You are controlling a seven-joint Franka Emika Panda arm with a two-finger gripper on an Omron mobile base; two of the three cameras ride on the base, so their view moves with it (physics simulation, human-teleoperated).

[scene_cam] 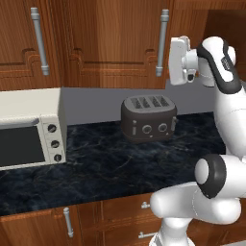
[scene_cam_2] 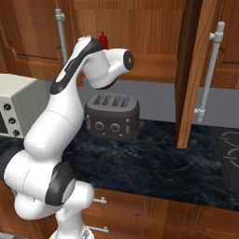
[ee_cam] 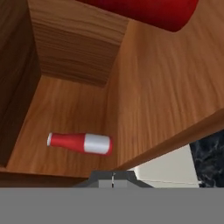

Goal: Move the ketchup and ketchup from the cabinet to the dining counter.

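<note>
My gripper is shut on nothing and points into the open cabinet. The hand view is rolled. In it one ketchup, red with a pale band, stands far back on the wooden shelf, its top pointing left in the picture. The other ketchup, all red, looms close at the top edge, to one side of the fingertips and apart from them. From the right base view a red ketchup top pokes up behind my wrist. My white hand hovers at shelf height. The dining counter is out of view.
The cabinet's open door juts out to the right of my arm. Under the shelf, a dark toaster and a cream toaster oven sit on a black marble counter. A stovetop lies at far right.
</note>
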